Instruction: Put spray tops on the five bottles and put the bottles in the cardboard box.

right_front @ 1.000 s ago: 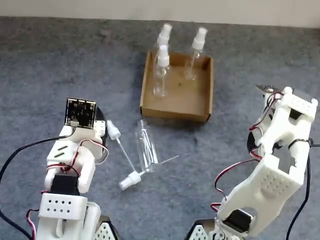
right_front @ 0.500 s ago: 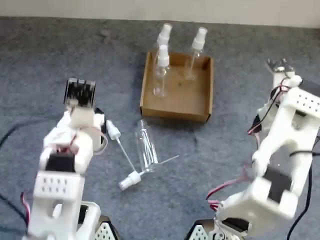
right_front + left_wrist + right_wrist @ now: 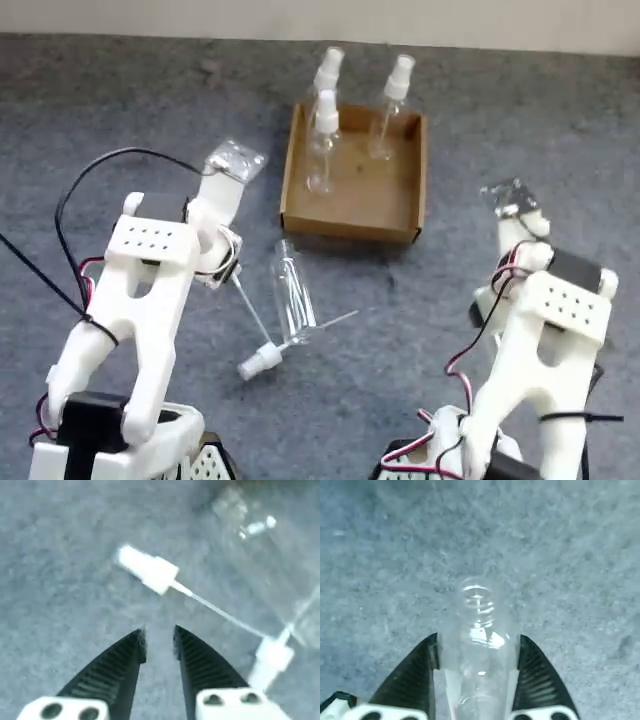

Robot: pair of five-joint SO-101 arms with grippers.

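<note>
- On the high view I get soft, even light over the grey carpet (image 3: 120,110). Shadows are faint, apart from a thin dark band under the cardboard box (image 3: 350,228) at its 6 o'clock wall.
- The capped bottles (image 3: 322,150) in the box carry small glints.
- At 9 o'clock the left gripper (image 3: 232,160) is pale and fairly sharp, and so is the right gripper (image 3: 510,197) at 4 o'clock.
- On the left wrist view the white spray top (image 3: 147,572) is nearly blown out, with a soft shadow beside it. The lying bottle (image 3: 260,530) is a hazy patch with a few bright specks.
- On the right wrist view I see the held bottle (image 3: 480,630) flare at its thread and shoulder.
</note>
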